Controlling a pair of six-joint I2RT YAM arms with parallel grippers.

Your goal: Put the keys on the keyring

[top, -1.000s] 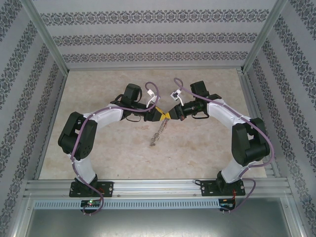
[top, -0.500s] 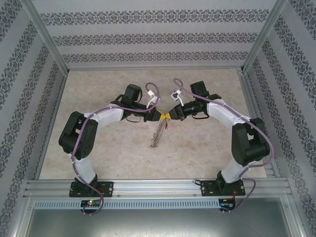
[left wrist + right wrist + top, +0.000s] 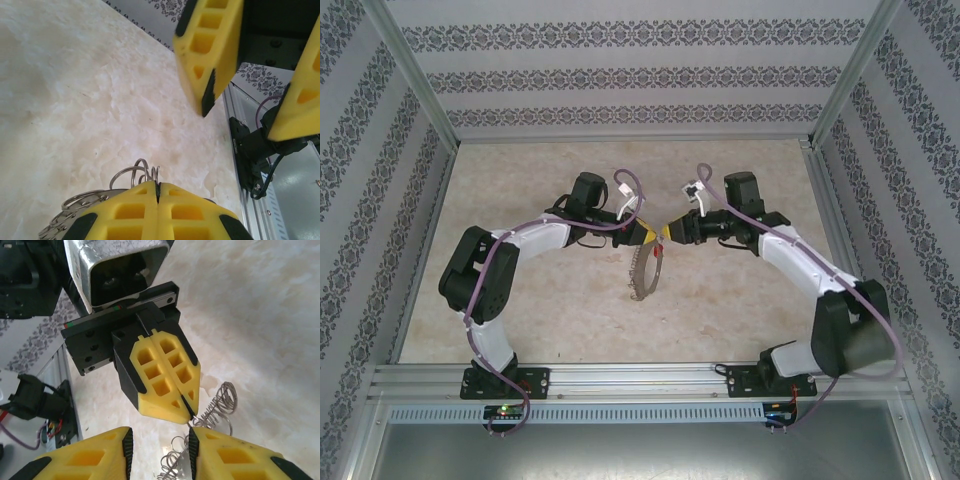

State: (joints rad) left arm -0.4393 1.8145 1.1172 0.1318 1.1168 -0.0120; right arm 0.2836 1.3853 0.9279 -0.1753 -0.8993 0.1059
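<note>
1. The keyring: we count 1, a thin grey hoop edged all round with many small wire loops. From above it hangs as a narrow open oval from the left gripper, over the middle of the table. Its lower end slants towards the near left. We cannot tell whether that end touches the table.
2. The left gripper has its 2 yellow fingers pressed flat together, with the ring's upper rim pinched at their tips. In the left wrist view the wire loops fan out from under the closed tips.
3. The right gripper faces the left one almost tip to tip. Its 2 fingers stand apart with a moderate gap and grip nothing. In the right wrist view some of the ring's loops hang beside the left gripper's tip, and others reach down into that gap. We cannot tell whether they touch a finger.
4. The key: we make out 1 tiny red spot just beside the ring's upper part, directly below the 2 grippers. It is too small to tell whether it hangs on the ring.
5. The 2 arms curve in from the near edge and meet at the table's centre.
</note>
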